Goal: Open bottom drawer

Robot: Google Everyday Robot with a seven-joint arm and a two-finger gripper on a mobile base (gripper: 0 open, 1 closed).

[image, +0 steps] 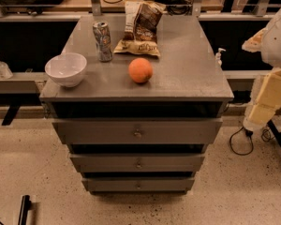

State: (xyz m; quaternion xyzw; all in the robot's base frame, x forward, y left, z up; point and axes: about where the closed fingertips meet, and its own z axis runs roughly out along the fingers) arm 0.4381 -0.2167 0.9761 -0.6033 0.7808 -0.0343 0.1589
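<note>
The grey cabinet (178, 86) has three drawer fronts stacked below its top. The bottom drawer (112, 185) is the narrowest and slimmest front, just above the floor, with a small round knob (138, 186) at its centre. It sits flush under the middle drawer (103, 162), which is below the widest top drawer (93, 131). My gripper (261, 110) hangs at the right edge of the view on the white and cream arm (277, 36). It is beside the cabinet's right side, higher than the top drawer and well apart from the bottom drawer.
On the cabinet top stand a white bowl (66, 69), a drink can (102, 41), a chip bag (141, 28) and an orange (140, 70). A black cable (239, 144) and a stand leg (280, 144) lie on the speckled floor at the right. A dark bar (24, 209) lies at the lower left.
</note>
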